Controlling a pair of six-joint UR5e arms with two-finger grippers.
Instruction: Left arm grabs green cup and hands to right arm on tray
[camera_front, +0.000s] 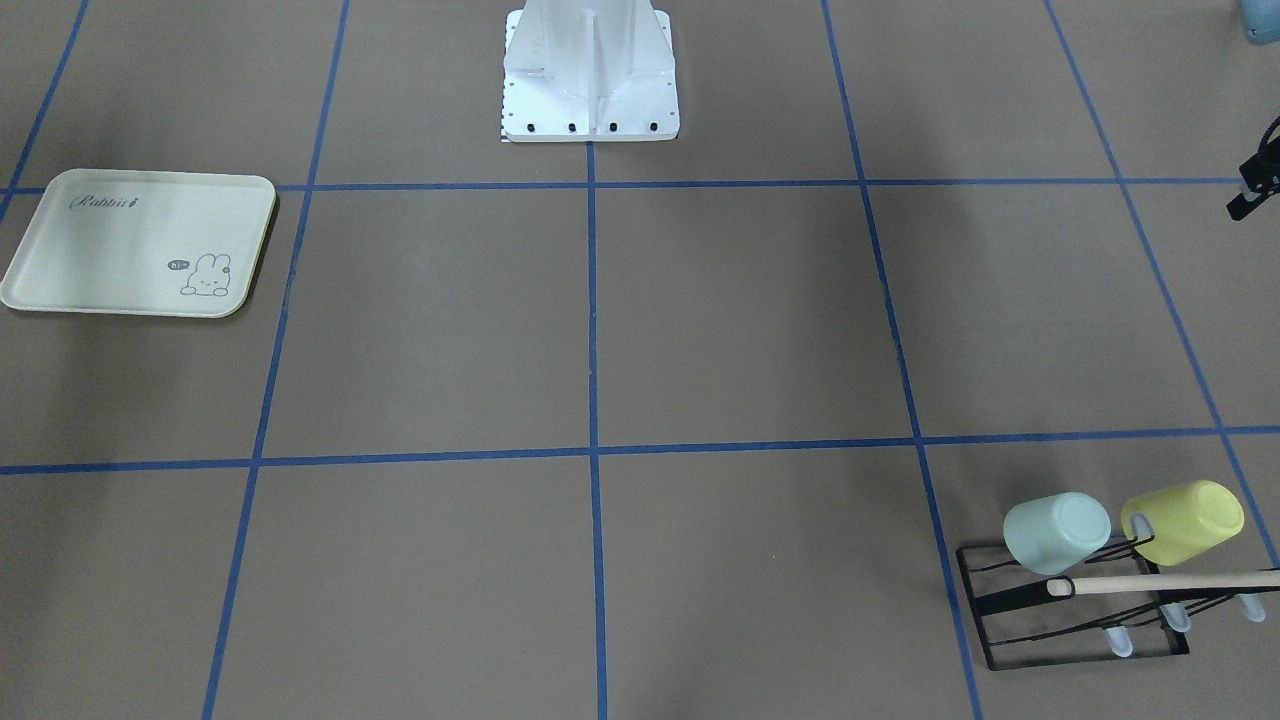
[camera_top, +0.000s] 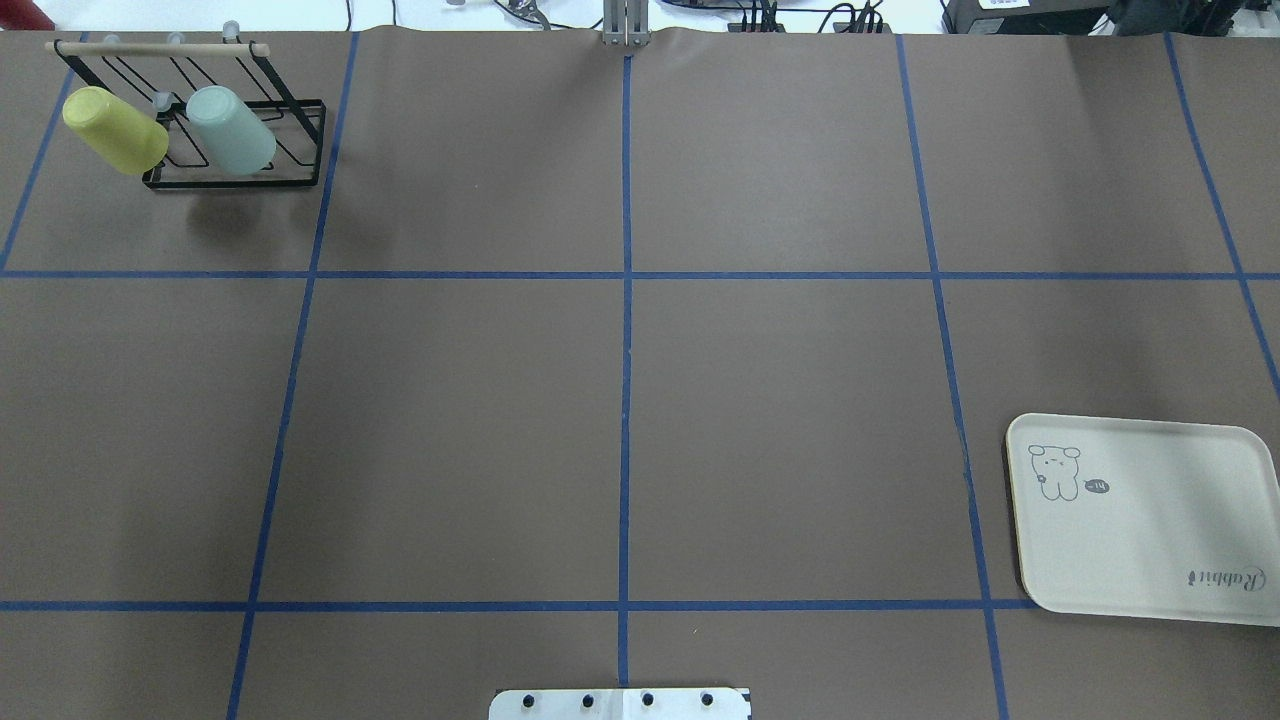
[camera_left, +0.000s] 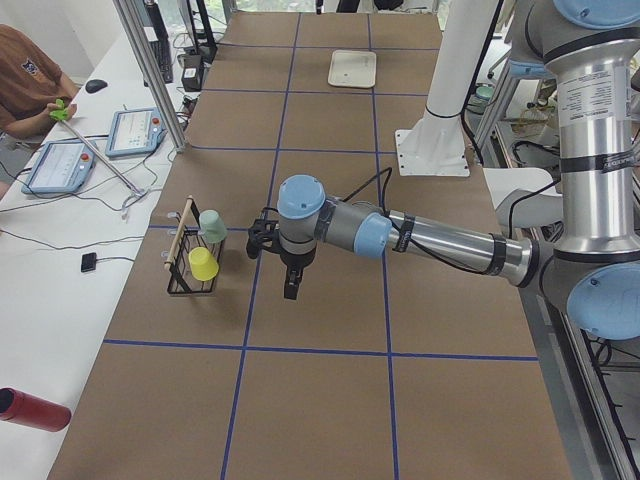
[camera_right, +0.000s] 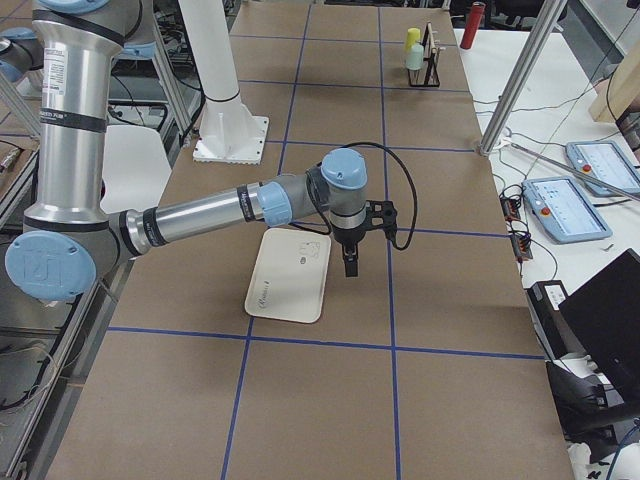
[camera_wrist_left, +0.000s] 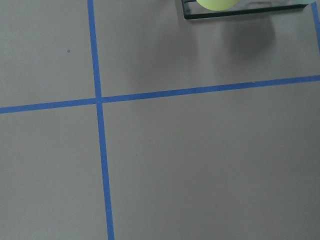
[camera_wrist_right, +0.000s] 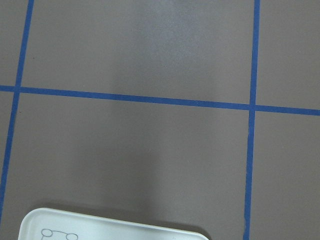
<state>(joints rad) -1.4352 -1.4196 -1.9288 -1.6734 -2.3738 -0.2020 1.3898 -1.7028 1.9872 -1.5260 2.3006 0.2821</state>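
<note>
Two cups hang tilted on a wire rack (camera_top: 322, 145), the green cup (camera_top: 232, 142) awaiting the left claw (camera_left: 291, 288). That claw and the right claw are wide open.

Left gripper (camera_left: 291, 288): shows clearly in the left side view only; jaws open.
Right gripper (camera_right: 350, 265): right side view only; jaws open too.
Tray (camera_top: 1150, 540): right rim cut off overhead.
Yellow cup (camera_wrist_left: 216, 4): sliver at the wrist view's top edge.
</note>
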